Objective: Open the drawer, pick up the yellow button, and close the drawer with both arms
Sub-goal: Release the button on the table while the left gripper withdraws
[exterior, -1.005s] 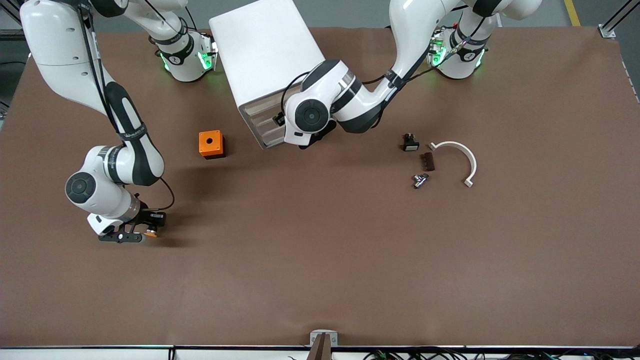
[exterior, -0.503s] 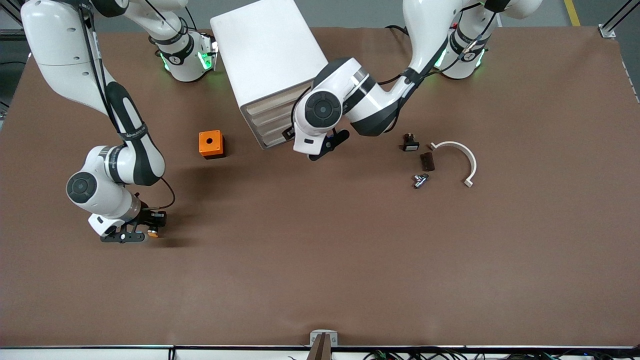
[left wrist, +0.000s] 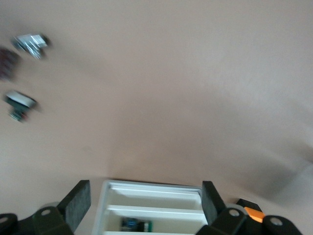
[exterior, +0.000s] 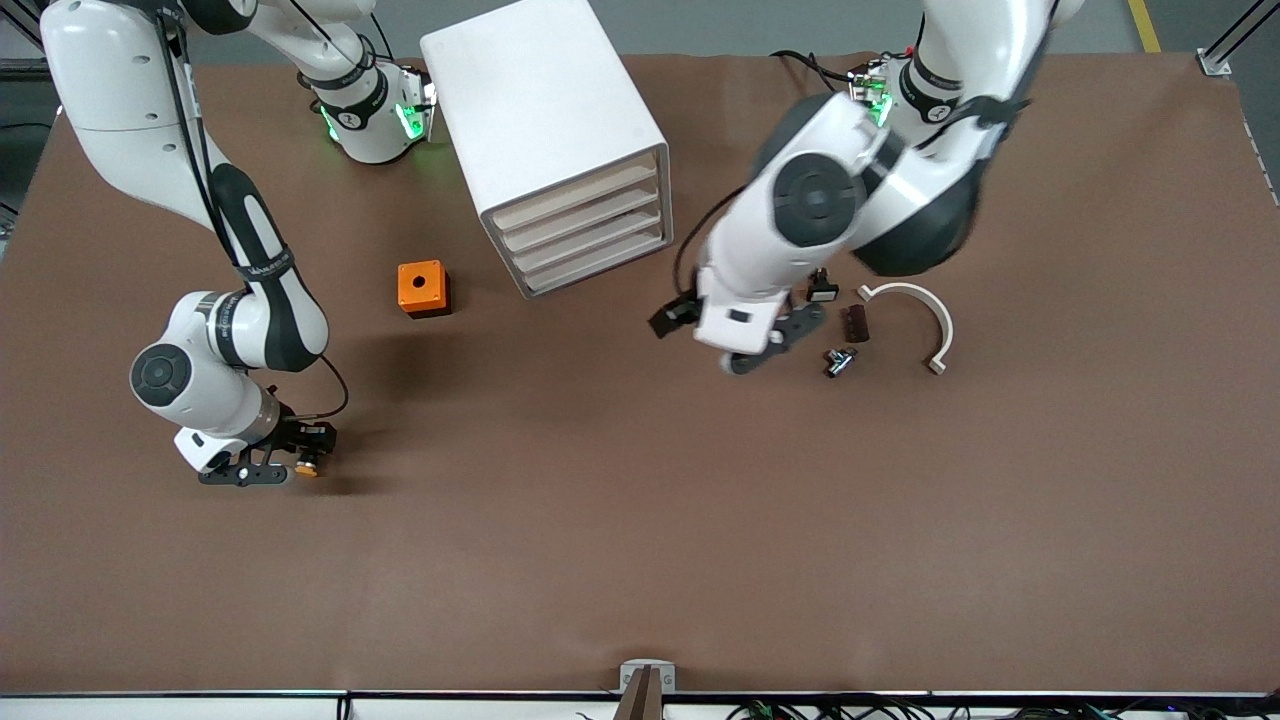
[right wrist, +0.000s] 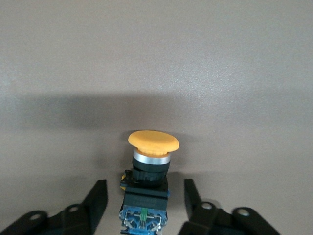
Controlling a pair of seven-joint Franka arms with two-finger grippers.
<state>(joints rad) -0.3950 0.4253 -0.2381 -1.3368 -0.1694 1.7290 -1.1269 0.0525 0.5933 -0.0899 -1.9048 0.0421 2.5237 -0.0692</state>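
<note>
Orange button (right wrist: 149, 169) between parted right claw (right wrist: 145, 205) fingers

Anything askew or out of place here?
Nothing damaged or spilled. All four drawers of the cabinet look shut, the top drawer included. The button lies on the table between the right tool's opened fingers. The left tool hangs open by the cabinet's front.

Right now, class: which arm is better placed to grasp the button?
Right. The right gripper stands open around the button on the table; the left gripper hangs open over the table, well away from it.
</note>
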